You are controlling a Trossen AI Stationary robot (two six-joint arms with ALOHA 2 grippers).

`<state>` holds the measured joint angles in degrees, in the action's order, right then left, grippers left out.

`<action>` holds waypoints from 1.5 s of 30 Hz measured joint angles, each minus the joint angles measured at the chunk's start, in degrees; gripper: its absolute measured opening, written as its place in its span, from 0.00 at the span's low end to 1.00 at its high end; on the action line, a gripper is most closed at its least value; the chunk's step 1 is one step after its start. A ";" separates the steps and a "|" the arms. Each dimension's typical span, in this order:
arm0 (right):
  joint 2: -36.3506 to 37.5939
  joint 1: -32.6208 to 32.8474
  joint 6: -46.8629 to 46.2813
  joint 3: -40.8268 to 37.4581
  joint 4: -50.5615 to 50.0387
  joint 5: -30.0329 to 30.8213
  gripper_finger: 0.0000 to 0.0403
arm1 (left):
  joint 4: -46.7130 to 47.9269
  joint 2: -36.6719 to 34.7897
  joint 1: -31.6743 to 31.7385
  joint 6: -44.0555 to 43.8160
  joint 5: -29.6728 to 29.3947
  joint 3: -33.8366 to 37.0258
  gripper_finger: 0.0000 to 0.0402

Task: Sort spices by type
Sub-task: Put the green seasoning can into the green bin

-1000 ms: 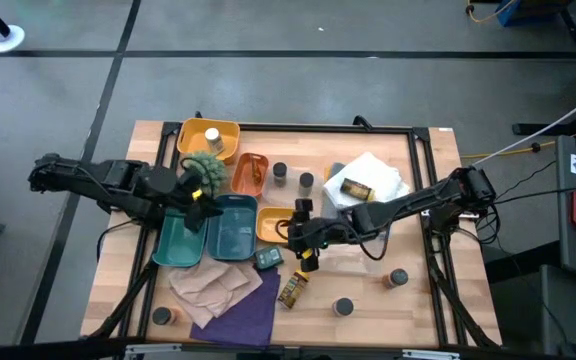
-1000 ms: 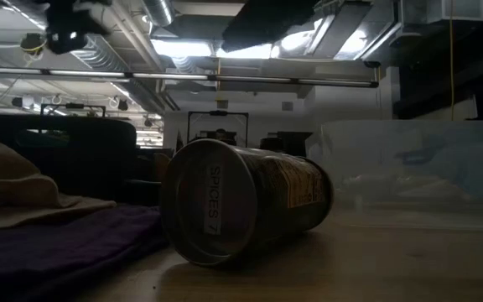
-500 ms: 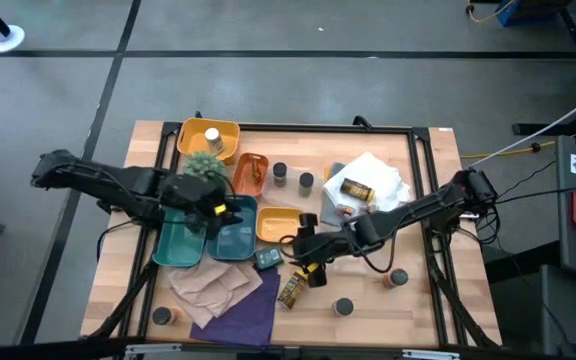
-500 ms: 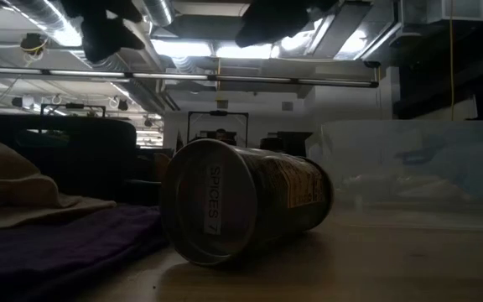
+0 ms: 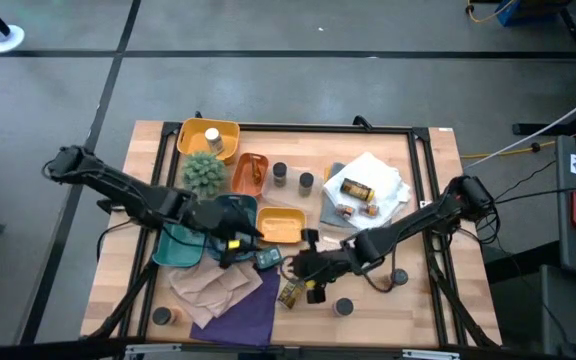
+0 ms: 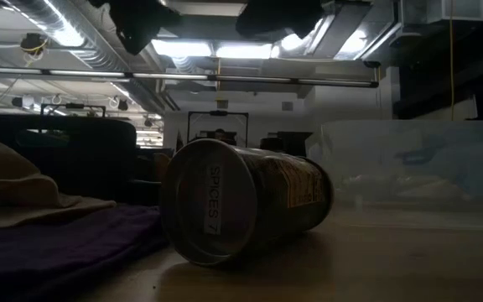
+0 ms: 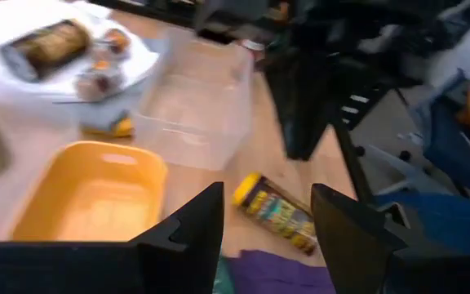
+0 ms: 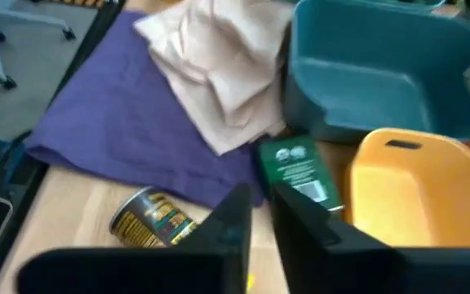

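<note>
One spice jar (image 5: 290,292) with a yellow lid lies on its side on the wood beside the purple cloth (image 5: 248,312); it also shows in the low view (image 6: 241,200) and both wrist views (image 7: 276,214) (image 8: 149,219). Other spice jars stand upright around the table (image 5: 280,173) (image 5: 398,277) (image 5: 343,307). My right gripper (image 5: 308,270) hovers just far-right of the lying jar, its fingers (image 8: 239,214) close together with nothing between them. My left gripper (image 5: 234,241) is open above the teal tray's (image 5: 230,222) near-right corner.
A yellow tray (image 5: 280,225), a green packet (image 5: 268,260), a spiky green plant (image 5: 205,172), an orange tray (image 5: 250,173) and a far yellow tray (image 5: 193,135) holding a jar crowd the middle. A white cloth (image 5: 373,175) carries another jar. Tan cloth (image 5: 213,285) lies near left.
My left gripper has swung from beside the plant toward the table's right and near edge, across the teal trays. My right gripper has moved from beside the yellow tray toward the near edge, closer to the lying jar, which has not moved.
</note>
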<state>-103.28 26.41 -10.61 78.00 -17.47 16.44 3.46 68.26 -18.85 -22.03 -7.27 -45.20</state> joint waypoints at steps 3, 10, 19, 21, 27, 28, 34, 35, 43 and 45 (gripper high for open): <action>-2.78 0.72 0.05 0.00 3.34 0.08 0.03 | -2.85 2.27 -2.45 -0.03 0.01 0.01 0.42; -7.68 -0.37 0.33 0.00 5.35 6.45 0.04 | -4.62 5.67 -6.37 -0.66 -2.18 0.03 0.42; -10.45 -4.40 0.31 -0.07 5.05 5.12 0.02 | -4.49 6.76 -8.03 -0.70 -4.99 0.03 0.42; -10.43 -5.21 0.33 -0.05 5.48 4.09 0.02 | -4.51 6.76 -8.05 -0.71 -5.15 0.03 0.42; -10.40 -6.42 0.33 -0.04 5.42 3.33 0.01 | -4.54 6.78 -8.05 -1.22 -6.08 0.03 0.42; -10.40 -6.46 0.35 -0.04 5.38 2.79 0.02 | -4.52 6.78 -8.05 -1.56 -6.09 0.03 0.42; -10.40 -6.63 0.37 -0.04 5.38 0.43 0.01 | -4.46 6.78 -8.05 -2.20 -6.52 0.03 0.42; -10.65 -6.64 0.37 -0.03 5.54 0.43 0.01 | -4.43 6.78 -8.05 -2.20 -6.68 0.03 0.42; -13.41 -6.69 0.39 -0.02 6.25 1.13 0.01 | -4.40 6.81 -8.05 -2.19 -7.08 0.01 0.42; -13.69 -7.00 0.37 -0.02 5.95 2.12 0.01 | -3.98 6.81 -8.05 -2.19 -7.10 0.01 0.42</action>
<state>-116.98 19.41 -10.24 77.97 -11.52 18.56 -0.52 75.07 -26.89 -24.23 -14.37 -45.19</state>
